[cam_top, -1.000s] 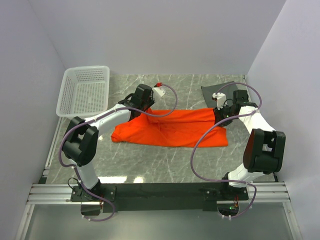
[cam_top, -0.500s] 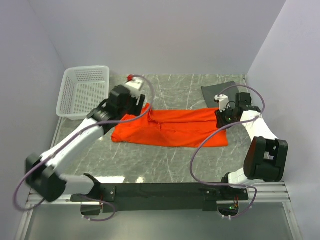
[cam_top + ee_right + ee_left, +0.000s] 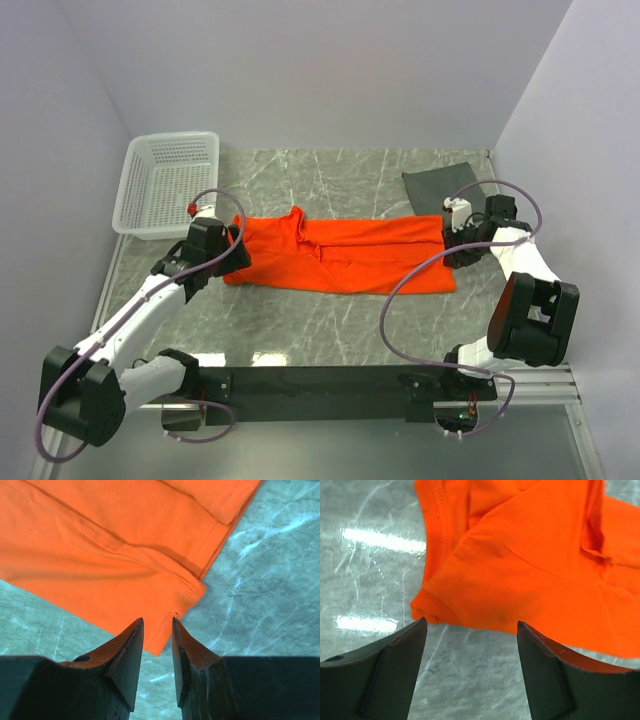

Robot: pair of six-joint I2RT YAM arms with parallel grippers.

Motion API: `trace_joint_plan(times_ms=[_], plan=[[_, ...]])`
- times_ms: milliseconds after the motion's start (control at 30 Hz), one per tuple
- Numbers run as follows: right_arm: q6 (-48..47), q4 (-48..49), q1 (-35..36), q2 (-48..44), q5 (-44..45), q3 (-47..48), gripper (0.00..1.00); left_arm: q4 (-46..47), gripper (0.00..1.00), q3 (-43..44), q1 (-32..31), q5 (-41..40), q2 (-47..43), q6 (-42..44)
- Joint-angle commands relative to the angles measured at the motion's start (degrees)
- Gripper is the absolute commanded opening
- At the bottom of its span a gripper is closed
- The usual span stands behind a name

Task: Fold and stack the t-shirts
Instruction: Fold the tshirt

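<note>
Orange t-shirt (image 3: 340, 255) is lying on the bench (image 3: 300, 330). The left tool (image 3: 471, 625) is hanging wide open at its sleeve end and the right tool (image 3: 157, 622) is sitting narrow at its hem corner. I'd be pinching both layers evenly.

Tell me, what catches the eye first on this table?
The bright orange t-shirt lies as a long band across the marble table. The left end effector and right end effector are open at its two ends. A white basket stands far left, a dark grey t-shirt far right.
</note>
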Motion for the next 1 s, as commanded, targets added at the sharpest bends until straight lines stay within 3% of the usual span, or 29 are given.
trace_joint_plan(times_ms=[0, 567, 900, 967], plan=[[0.5, 0.6, -0.4, -0.1, -1.4, -0.3, 0.37, 3.1, 0.77, 0.1, 1.2, -1.1, 2.5, -5.0], [0.2, 0.7, -0.8, 1.0, -2.1, -1.0, 0.37, 9.8, 0.66, 2.1, 3.6, -4.0, 16.2, -1.1], [-1.0, -0.5, -1.4, 0.4, -1.1, -1.5, 0.37, 10.6, 0.47, 2.1, 3.6, -3.2, 16.2, 0.0], [-1.2, -1.1, -1.5, 0.1, -1.0, -1.4, 0.37, 10.2, 0.32, 2.2, 3.6, -3.4, 16.2, 0.0]])
